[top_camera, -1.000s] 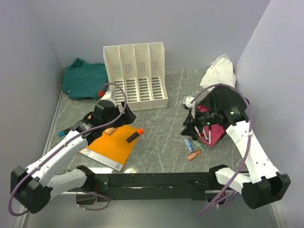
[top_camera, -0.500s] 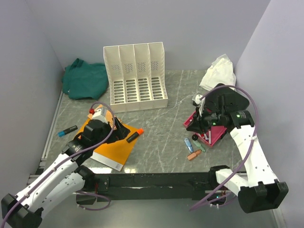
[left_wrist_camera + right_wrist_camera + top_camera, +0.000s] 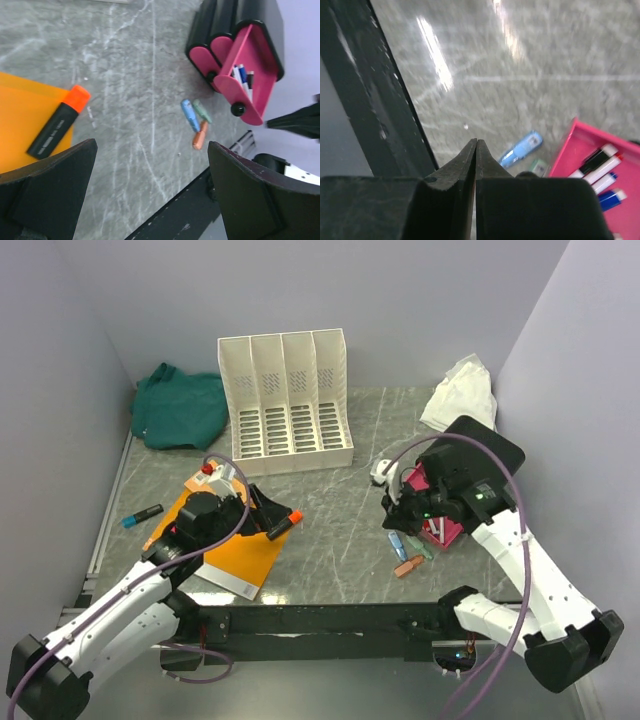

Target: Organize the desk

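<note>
The desk (image 3: 340,490) is dark grey-green stone with white veins. My left gripper (image 3: 268,508) hangs open over the right edge of an orange folder (image 3: 235,545), right beside a black highlighter with an orange cap (image 3: 57,127); nothing sits between its fingers (image 3: 47,200). My right gripper (image 3: 476,143) is shut, jaws pressed together with nothing in them, just left of a pink pen tray (image 3: 447,531) holding several markers (image 3: 600,160). Below it lie small blue (image 3: 522,148), green (image 3: 202,111) and orange (image 3: 199,136) pieces.
A white slotted file holder (image 3: 285,400) stands at the back centre. A green cloth (image 3: 180,405) lies back left, a crumpled white cloth (image 3: 460,390) back right. A blue marker (image 3: 142,515) lies by the left wall. A black rail (image 3: 330,620) runs along the near edge.
My right gripper has closed fully and stayed just left of the pink tray, empty. My left arm drew back toward the near edge, staying open above the folder.
</note>
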Tool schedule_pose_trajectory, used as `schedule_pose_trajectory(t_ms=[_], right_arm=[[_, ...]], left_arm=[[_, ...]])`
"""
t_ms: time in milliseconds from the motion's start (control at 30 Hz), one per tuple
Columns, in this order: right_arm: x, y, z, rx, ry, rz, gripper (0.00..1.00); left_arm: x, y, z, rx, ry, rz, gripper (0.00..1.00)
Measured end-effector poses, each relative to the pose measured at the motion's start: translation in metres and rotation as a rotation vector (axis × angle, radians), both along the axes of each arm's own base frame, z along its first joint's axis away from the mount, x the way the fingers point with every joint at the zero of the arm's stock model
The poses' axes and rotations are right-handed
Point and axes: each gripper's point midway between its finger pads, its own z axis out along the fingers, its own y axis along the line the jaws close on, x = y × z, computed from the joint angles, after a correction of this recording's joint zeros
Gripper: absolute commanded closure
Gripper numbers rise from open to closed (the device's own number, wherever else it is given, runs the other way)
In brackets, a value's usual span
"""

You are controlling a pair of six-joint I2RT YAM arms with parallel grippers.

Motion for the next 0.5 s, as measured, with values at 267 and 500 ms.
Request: schedule_pose_trajectory(t_ms=[267, 500], right_arm=[[-0.007, -0.019, -0.057, -0.255, 0.035, -0.031, 0.95], [-0.017, -0.048, -0.094, -0.461, 0.009, -0.009, 0.85]], left_arm=[[-0.005, -0.013, -0.001, -0.07, 0.004, -0.045, 0.01], [-0.011, -0.012, 0.002, -0.099, -0.008, -0.05, 0.01]])
